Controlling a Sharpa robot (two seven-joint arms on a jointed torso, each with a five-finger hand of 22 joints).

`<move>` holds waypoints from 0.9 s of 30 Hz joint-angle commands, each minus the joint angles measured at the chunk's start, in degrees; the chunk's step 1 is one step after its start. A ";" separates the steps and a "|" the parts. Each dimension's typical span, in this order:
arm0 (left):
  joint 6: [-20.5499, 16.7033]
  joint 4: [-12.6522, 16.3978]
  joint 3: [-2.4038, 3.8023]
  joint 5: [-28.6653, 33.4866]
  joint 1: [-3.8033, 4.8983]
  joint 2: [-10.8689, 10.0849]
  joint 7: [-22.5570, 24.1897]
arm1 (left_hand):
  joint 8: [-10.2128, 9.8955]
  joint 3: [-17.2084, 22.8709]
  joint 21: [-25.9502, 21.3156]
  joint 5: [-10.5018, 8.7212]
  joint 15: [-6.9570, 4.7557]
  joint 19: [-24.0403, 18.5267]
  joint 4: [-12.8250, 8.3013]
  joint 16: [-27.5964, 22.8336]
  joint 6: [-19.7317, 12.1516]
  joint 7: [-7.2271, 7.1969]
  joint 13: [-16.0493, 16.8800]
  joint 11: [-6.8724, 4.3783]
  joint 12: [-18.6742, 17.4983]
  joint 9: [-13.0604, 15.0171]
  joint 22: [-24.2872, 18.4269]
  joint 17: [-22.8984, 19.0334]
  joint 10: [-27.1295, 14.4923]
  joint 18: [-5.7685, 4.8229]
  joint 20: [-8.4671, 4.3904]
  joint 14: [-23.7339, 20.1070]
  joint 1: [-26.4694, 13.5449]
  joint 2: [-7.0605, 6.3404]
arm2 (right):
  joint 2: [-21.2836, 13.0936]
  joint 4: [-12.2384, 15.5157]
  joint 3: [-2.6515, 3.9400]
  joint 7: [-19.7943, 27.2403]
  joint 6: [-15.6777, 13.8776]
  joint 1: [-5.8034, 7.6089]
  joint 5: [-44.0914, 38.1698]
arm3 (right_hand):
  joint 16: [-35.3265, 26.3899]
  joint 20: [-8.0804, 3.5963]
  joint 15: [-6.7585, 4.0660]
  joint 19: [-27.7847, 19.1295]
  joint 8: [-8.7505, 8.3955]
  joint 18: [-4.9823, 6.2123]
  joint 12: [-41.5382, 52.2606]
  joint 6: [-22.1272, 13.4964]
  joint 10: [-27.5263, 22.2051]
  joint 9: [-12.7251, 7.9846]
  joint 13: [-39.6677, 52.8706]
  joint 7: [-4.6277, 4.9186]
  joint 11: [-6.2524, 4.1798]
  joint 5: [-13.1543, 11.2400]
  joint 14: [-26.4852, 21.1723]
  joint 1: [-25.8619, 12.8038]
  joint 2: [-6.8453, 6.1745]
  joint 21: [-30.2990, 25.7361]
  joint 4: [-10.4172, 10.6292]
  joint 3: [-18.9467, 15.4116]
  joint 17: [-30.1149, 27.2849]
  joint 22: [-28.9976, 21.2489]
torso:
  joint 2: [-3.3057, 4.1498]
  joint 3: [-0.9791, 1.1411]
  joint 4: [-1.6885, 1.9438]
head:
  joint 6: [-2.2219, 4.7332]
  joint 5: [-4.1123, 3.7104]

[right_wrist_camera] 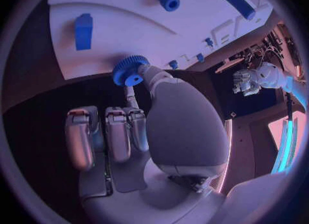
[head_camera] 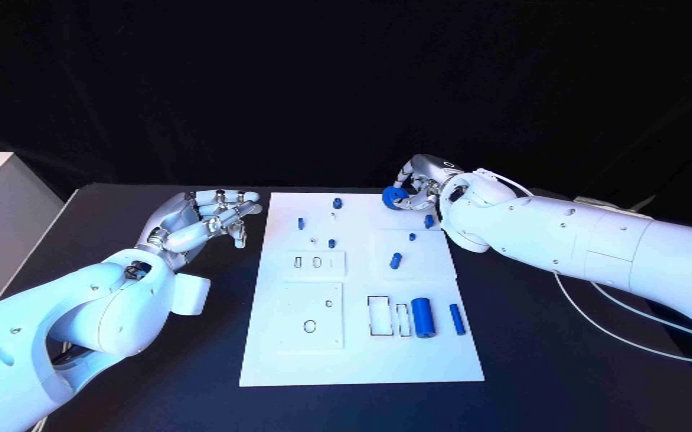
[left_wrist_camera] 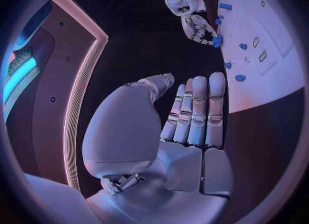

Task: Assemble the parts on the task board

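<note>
The white task board (head_camera: 361, 352) lies in the middle of the black table. My right hand (head_camera: 423, 188) hovers over the board's far right corner and pinches a blue gear (head_camera: 392, 197) between thumb and a finger; the gear (right_wrist_camera: 131, 70) shows its toothed rim in the right wrist view, above the board's edge (right_wrist_camera: 116, 44). My left hand (head_camera: 209, 219) hovers open beside the board's left edge, fingers straight and together (left_wrist_camera: 196, 108), holding nothing. Small blue pegs (head_camera: 332, 243) stand on the board. A blue cylinder (head_camera: 423, 314) and a blue bar (head_camera: 456, 319) lie near the front right.
Two raised white plates with slots (head_camera: 317, 264) sit on the board's left half, and rectangular recesses (head_camera: 378, 315) lie beside the cylinder. A blue block (right_wrist_camera: 83, 31) and a blue ring (right_wrist_camera: 169, 1) sit near the gear. White cables (head_camera: 620, 327) trail on the table's right.
</note>
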 commanded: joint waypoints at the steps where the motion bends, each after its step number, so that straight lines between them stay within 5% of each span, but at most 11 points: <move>1: 0.99 0.06 0.04 -0.26 0.00 0.13 0.12 | 0.33 0.26 0.30 -0.28 -0.03 -0.38 -0.08 0.34 0.06 -0.26 0.06 -0.15 0.07 0.05 0.04 -0.05 -0.30 0.61 0.13 -0.25 0.00 0.47 | -0.05 1.31 0.02 2.63 -6.69 0.00 -5.05 | 0.37 -0.52 -0.36 5.52 1.42 -1.03 0.11 1.75 5.89 1.02 15.09 -1.16 -0.48 -0.25 5.39 0.33 0.76 0.30 0.18 0.59 12.80 14.26 | 0.01 -0.05 0.09 | 0.14 0.01; 10: 1.02 0.09 0.04 -0.26 -0.01 0.20 0.08 | 0.33 0.26 0.30 -0.28 -0.03 -0.38 -0.08 0.34 0.06 -0.26 0.06 -0.15 0.07 0.05 0.04 -0.05 -0.30 0.61 0.13 -0.25 0.00 0.47 | 1.13 5.71 0.03 2.16 -7.72 -0.20 -8.30 | 0.41 -0.58 -0.42 5.57 1.46 -1.06 0.11 1.66 5.89 1.02 15.09 -1.18 -0.52 -0.58 5.43 0.13 0.42 0.38 0.14 0.73 12.99 14.36 | 0.03 -0.10 0.10 | 0.28 0.48; 27: 1.15 0.54 0.05 -0.29 0.00 0.32 -0.11 | 0.36 0.28 0.39 -0.32 -0.02 -0.44 -0.11 0.40 0.04 -0.25 0.07 -0.14 0.07 0.09 0.09 -0.10 -0.36 0.61 0.12 -0.28 0.01 0.53 | 6.87 4.66 0.04 0.59 -1.85 -1.89 -9.02 | 0.46 -0.61 -0.39 5.57 1.32 -1.06 0.11 1.22 5.89 0.92 15.09 -1.06 -0.46 -1.01 5.48 -0.19 -0.03 0.40 0.14 0.98 13.21 14.38 | 0.11 -0.25 0.18 | 0.01 0.82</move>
